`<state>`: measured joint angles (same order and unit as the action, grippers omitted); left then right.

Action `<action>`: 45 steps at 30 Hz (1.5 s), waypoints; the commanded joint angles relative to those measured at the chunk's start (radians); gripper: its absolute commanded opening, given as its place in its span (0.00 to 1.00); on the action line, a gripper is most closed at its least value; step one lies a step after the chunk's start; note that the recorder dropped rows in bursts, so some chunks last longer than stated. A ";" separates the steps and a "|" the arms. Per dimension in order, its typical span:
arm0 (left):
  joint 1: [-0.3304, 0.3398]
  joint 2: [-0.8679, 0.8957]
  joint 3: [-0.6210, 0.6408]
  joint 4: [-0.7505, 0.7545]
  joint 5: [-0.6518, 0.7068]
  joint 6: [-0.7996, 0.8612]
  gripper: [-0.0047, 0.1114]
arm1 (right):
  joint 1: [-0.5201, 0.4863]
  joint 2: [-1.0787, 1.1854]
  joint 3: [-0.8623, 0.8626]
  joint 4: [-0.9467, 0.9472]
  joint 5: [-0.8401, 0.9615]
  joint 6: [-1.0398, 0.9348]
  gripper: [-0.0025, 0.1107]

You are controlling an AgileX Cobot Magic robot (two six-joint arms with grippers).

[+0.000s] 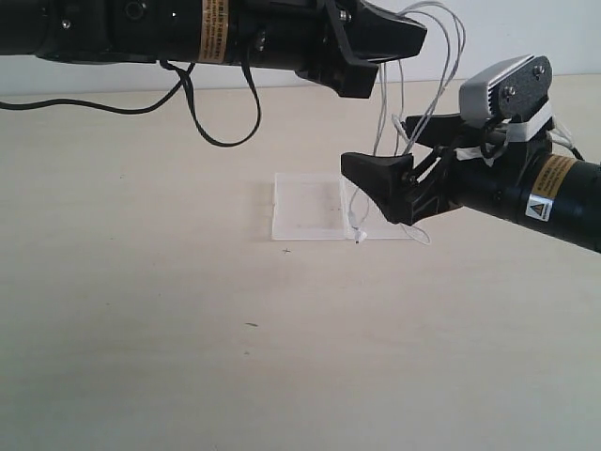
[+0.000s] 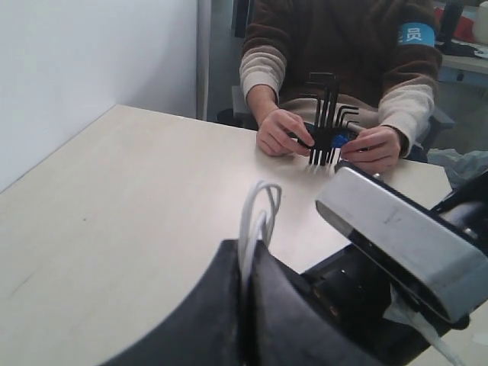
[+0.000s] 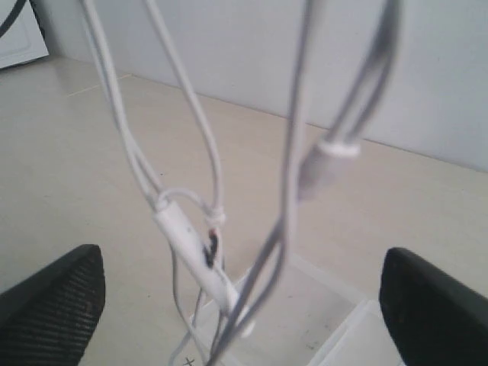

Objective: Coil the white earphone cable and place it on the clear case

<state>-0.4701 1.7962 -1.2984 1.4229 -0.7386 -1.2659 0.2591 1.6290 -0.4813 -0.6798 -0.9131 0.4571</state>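
White earphone cable (image 3: 185, 236) clamped in L gripper (image 1: 406, 45), hangs thru wide-open empty R gripper (image 3: 242, 293) over clear case (image 1: 305, 209) edge.

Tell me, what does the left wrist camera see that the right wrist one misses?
Only the left wrist view: a seated person handling black hex keys, and the left gripper pinched shut. Only the right wrist view: the right gripper standing open, the cable's inline remote and the clear case beneath. Both: the white earphone cable and the pale table.
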 commanded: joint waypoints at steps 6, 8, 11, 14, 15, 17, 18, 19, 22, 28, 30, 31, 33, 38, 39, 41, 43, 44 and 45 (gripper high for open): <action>0.002 -0.006 -0.003 0.000 -0.001 -0.002 0.04 | -0.004 -0.001 -0.007 -0.005 0.007 -0.001 0.83; 0.002 -0.006 -0.003 0.000 -0.001 -0.002 0.04 | -0.004 0.001 -0.007 -0.007 0.007 -0.001 0.80; 0.002 -0.006 -0.003 -0.004 -0.001 -0.002 0.04 | -0.004 0.001 -0.007 -0.008 0.007 -0.001 0.67; 0.002 -0.006 -0.003 -0.004 -0.001 -0.002 0.04 | -0.004 0.001 -0.007 -0.008 0.007 -0.001 0.51; 0.002 -0.006 -0.003 -0.005 -0.003 -0.002 0.04 | -0.004 0.001 -0.007 -0.008 0.007 -0.001 0.47; 0.002 -0.006 -0.003 -0.005 -0.003 -0.002 0.04 | -0.004 0.001 -0.007 -0.008 0.007 -0.001 0.38; 0.002 -0.006 -0.003 -0.005 -0.003 -0.002 0.04 | -0.004 0.001 -0.007 -0.008 0.007 -0.001 0.35; 0.002 -0.006 -0.003 -0.005 -0.003 -0.002 0.04 | -0.004 0.001 -0.007 -0.008 0.004 -0.001 0.33; 0.002 -0.006 -0.003 -0.005 -0.003 -0.002 0.04 | -0.004 0.001 -0.007 -0.010 0.004 -0.001 0.31; 0.002 -0.006 -0.003 -0.007 -0.003 -0.002 0.04 | -0.004 0.001 -0.007 -0.031 0.004 -0.003 0.13; 0.002 -0.006 -0.003 -0.007 -0.003 -0.002 0.04 | -0.004 0.001 -0.007 -0.043 0.004 -0.009 0.02; 0.002 -0.006 -0.003 -0.007 -0.003 -0.002 0.04 | -0.004 0.001 -0.007 -0.051 0.004 -0.009 0.02; 0.002 -0.006 -0.003 -0.007 -0.003 -0.002 0.04 | -0.004 0.001 -0.007 -0.058 0.002 -0.011 0.02; 0.002 -0.006 -0.003 0.038 -0.003 -0.034 0.10 | -0.004 -0.001 -0.007 -0.063 0.002 -0.002 0.02; 0.002 -0.006 -0.003 0.038 -0.003 -0.044 0.15 | -0.004 -0.001 -0.007 -0.063 0.002 0.001 0.02; 0.002 -0.006 -0.003 0.040 -0.003 -0.058 0.29 | -0.004 -0.001 -0.007 -0.078 0.008 0.015 0.02; 0.002 -0.006 -0.003 0.035 -0.001 -0.087 0.48 | -0.004 -0.001 -0.028 -0.156 0.044 0.071 0.02; 0.002 -0.006 -0.003 0.038 0.001 -0.107 0.53 | -0.004 -0.001 -0.037 -0.177 0.056 0.096 0.02; 0.002 -0.008 -0.003 0.060 0.007 -0.151 0.56 | -0.004 -0.001 -0.052 -0.194 0.073 0.135 0.02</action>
<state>-0.4701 1.7962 -1.2984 1.4669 -0.7404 -1.3563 0.2591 1.6290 -0.5095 -0.8359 -0.8612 0.5407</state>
